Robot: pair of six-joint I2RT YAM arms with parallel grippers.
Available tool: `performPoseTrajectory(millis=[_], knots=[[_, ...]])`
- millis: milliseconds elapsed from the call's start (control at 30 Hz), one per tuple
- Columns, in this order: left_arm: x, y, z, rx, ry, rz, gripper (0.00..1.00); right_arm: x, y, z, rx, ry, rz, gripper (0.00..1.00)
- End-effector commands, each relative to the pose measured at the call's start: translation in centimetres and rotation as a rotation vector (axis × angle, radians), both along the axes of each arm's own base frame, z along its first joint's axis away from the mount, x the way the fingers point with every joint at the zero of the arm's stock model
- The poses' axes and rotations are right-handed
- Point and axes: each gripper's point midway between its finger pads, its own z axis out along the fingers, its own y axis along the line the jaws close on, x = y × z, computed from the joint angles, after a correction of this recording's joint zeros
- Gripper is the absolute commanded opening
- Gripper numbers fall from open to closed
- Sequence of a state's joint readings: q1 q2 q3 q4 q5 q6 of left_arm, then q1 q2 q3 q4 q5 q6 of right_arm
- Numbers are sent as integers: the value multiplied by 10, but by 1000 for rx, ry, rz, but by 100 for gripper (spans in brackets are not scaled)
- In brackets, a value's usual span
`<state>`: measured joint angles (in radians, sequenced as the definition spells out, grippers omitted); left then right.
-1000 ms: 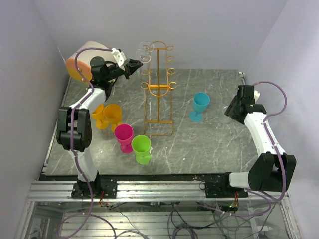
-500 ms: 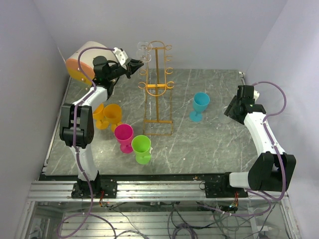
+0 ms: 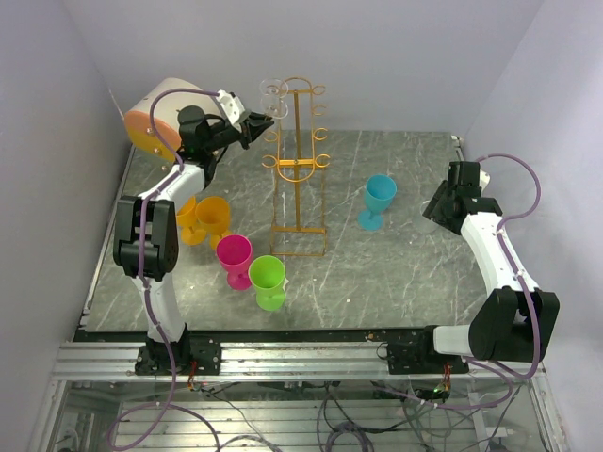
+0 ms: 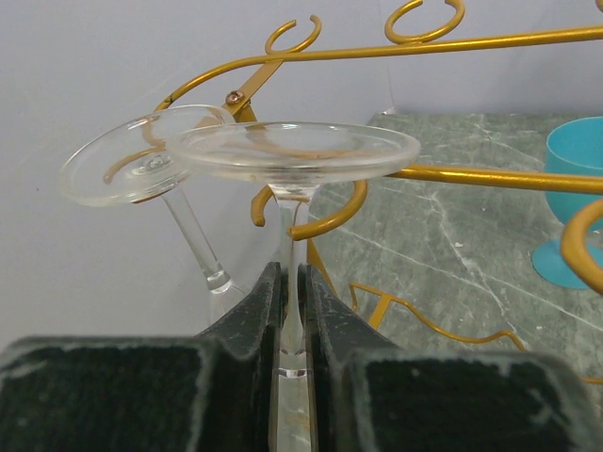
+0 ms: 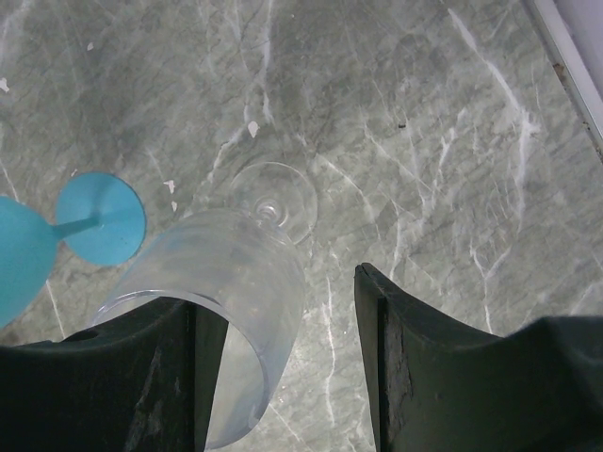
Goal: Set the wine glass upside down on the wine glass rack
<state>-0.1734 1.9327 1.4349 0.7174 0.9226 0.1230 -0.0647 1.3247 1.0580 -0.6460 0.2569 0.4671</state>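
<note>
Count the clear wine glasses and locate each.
3. One wine glass is clamped by its stem in the left gripper; a second glass tilts beside it at the wine glass rack; a third glass stands on the table under the right gripper.

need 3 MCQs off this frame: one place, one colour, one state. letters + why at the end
1. Relative to the wine glass rack, where does the teal goblet stand?
A. To its left
B. To its right
C. Hung on one of its hooks

2. What colour is the goblet closest to the near edge of the table?
A. Pink
B. Green
C. Orange

3. What state is the left claw in?
A. Open and empty
B. Shut on a rack wire
C. Shut on the stem of a clear wine glass, foot up

Answers:
1 B: in the top view it stands on the marble, right of the rack.
2 B: the green goblet is lowest in the top view, in front of the pink one.
3 C: the left wrist view shows both fingers pressed on the stem, with the foot on top.
</note>
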Motion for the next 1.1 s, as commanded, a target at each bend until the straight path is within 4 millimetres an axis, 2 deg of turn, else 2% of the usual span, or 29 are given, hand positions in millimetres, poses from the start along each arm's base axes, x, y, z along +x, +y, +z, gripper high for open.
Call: performPoseTrajectory(millis=[0,133,267,367,433,600,733,833,967,1067], knots=[[-6,-6,2,17,-35,-15,19,-5,-2,-8,-3,20,2,54],[-7,-5,-1,24,-30,-11,24,-5,-3,-10,-4,27,1,54],[-7,-4,-4,21,-23,-3,36,-5,-3,-12,-5,34,0,54],[-9,-3,-5,22,-26,1,39,-5,-4,-13,-11,41,-3,54],[-10,-3,-7,25,-25,1,38,-5,-5,-13,-13,41,-3,49],[-11,-1,-6,34,-32,15,38,-3,-5,-17,-16,58,0,22],[-11,1,-4,30,-21,33,38,-3,-6,-16,-20,58,-4,7],[-10,5,-1,45,9,65,38,-4,-7,-15,-26,59,-8,0],[-14,13,-4,91,22,106,39,-5,-7,-10,-26,61,-10,0],[-21,19,-7,116,41,125,39,-5,-9,5,-37,41,-16,0]])
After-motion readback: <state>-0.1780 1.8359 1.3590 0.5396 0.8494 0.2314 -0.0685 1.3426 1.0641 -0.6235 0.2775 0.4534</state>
